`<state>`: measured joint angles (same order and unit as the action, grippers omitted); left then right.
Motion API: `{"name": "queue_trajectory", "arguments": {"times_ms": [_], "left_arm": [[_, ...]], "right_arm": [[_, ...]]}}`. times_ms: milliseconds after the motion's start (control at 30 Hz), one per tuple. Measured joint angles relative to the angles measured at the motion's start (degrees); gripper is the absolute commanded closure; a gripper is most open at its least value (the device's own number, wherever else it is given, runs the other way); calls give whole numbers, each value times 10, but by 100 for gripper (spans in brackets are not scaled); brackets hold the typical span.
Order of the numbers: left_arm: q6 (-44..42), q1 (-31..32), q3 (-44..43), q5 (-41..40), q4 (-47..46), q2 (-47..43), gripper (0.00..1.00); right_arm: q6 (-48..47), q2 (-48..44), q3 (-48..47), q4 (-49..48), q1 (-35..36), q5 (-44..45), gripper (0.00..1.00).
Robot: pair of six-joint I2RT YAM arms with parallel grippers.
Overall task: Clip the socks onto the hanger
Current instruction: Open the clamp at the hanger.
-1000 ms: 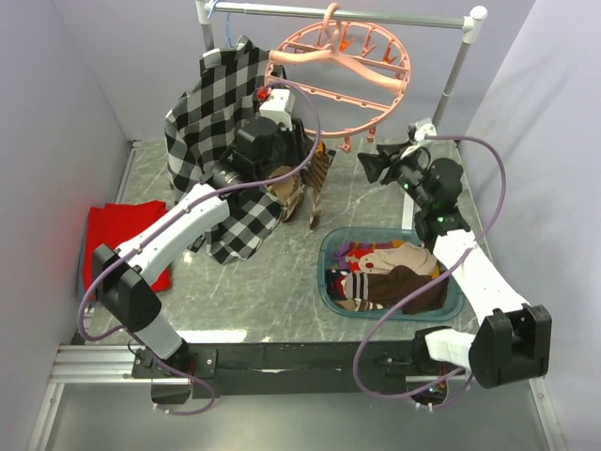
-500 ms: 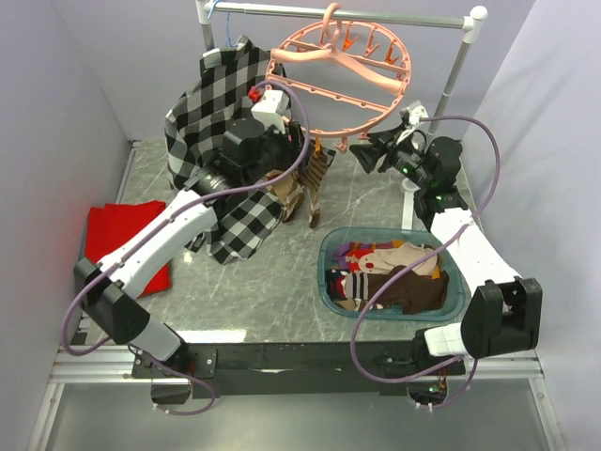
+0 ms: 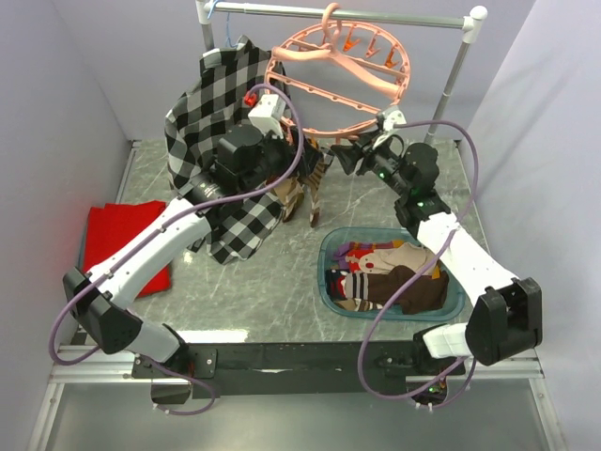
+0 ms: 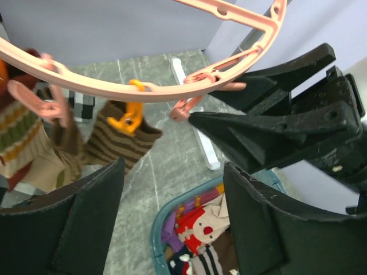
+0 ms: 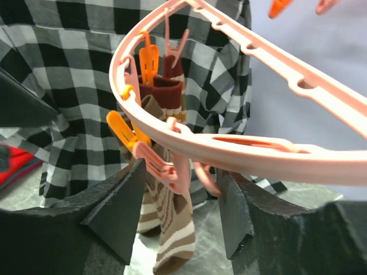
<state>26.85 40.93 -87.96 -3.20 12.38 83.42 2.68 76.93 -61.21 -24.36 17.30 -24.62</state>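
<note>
The pink hanger (image 3: 349, 66) hangs from the rail. Several striped socks (image 3: 315, 183) are clipped under its near rim. In the right wrist view the socks (image 5: 172, 229) hang below the ring (image 5: 258, 152). My right gripper (image 5: 180, 172) is open, with its jaws on either side of a dangling pink clip (image 5: 172, 169); in the top view it (image 3: 340, 155) is at the rim. My left gripper (image 4: 172, 172) is open and empty just left of it, below the ring (image 4: 114, 89), near a brown striped sock (image 4: 123, 143) on an orange clip (image 4: 131, 117).
A teal basket (image 3: 324, 272) with more socks (image 3: 394, 272) stands front right; it also shows in the left wrist view (image 4: 157, 229). A plaid shirt (image 3: 211, 122) hangs at the left of the grey rail (image 3: 376, 14). A red cloth (image 3: 122, 240) lies far left.
My right gripper has moved left, from beside the rail's post to the hanger's near rim. My left arm has drawn back slightly toward the front left.
</note>
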Motion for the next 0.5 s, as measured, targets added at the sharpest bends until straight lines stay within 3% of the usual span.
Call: {"name": "queue_trajectory", "arguments": {"times_ms": [267,500], "left_arm": [[20,7,-11,-30,16,20,44],[29,8,-28,-66,25,37,45]], "right_arm": [[-7,-1,7,-6,48,37,53],[-8,-1,16,-12,71,54,55]]}}
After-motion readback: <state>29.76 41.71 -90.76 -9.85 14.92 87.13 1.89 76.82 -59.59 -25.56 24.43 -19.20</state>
